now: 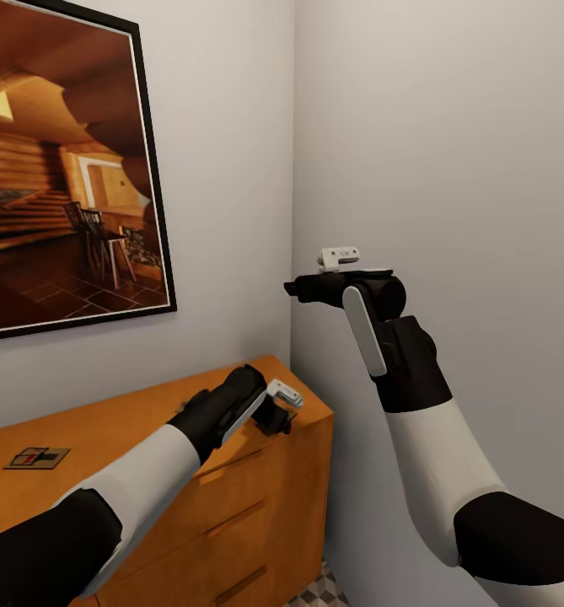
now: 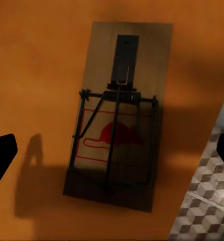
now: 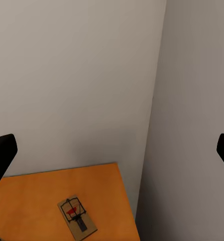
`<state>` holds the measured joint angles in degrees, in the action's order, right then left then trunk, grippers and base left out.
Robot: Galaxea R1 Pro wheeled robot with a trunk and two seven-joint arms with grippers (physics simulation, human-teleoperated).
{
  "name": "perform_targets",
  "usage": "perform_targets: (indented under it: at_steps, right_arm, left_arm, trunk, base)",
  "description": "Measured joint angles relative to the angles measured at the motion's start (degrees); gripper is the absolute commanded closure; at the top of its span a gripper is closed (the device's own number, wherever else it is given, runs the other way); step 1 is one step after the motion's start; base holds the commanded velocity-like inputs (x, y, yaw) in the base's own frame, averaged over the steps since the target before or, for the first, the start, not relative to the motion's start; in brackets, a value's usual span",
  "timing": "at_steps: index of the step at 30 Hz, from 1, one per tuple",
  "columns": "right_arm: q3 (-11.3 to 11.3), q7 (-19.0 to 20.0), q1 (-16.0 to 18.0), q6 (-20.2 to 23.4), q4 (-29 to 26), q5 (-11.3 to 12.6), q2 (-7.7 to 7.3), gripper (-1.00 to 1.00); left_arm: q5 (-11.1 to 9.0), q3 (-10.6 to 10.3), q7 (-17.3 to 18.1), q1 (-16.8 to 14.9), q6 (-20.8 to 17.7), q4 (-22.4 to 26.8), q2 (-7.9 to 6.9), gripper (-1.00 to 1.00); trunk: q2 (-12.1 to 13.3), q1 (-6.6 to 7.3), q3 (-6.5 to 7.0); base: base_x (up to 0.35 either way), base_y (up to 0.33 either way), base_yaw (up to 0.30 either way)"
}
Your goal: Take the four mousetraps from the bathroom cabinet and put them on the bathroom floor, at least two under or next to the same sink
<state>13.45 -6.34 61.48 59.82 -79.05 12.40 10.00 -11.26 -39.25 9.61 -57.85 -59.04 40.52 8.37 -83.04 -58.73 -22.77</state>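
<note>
On the top of the orange-brown cabinet a mousetrap lies flat toward its left end. My left gripper hovers over the cabinet's right end, pointing down. In the left wrist view it is open, with another mousetrap lying flat on the wood straight below, between the dark fingertips. My right gripper is raised near the wall corner, open and holding nothing. The right wrist view looks down on a mousetrap on the cabinet top.
A large framed picture hangs on the wall above the cabinet. Grey walls meet in a corner just right of the cabinet. A strip of cube-patterned bathroom floor shows beside the cabinet's right end, also in the left wrist view.
</note>
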Motion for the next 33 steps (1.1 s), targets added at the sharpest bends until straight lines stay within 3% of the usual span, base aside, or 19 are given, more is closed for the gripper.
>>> perform_targets:
  at_steps: [9, 28, 33]
  right_arm:
    - [-0.04, 0.00, -0.01, 0.00, 0.01, 0.00, 0.00, -1.00]
    - [0.01, 0.00, -0.02, 0.00, -0.02, -0.07, 0.00, -1.00]
    - [0.03, 0.00, -0.02, 0.00, -0.02, -0.08, 0.00, -1.00]
  left_arm:
    - [-0.11, -1.95, 0.66, 0.00, 0.07, -0.19, -0.11, -1.00]
    - [0.15, -2.31, 0.82, 0.00, 0.36, -2.11, -0.25, -1.00]
    - [-1.90, -2.30, 0.77, 0.00, 0.28, -2.29, -1.03, -1.00]
  trunk:
    - [0.00, 0.00, 0.00]
    - [0.00, 0.00, 0.00]
    - [0.00, 0.00, 0.00]
  base:
    - [0.000, 0.000, 0.000]
    - [0.000, 0.000, 0.000]
    - [0.000, 0.000, 0.000]
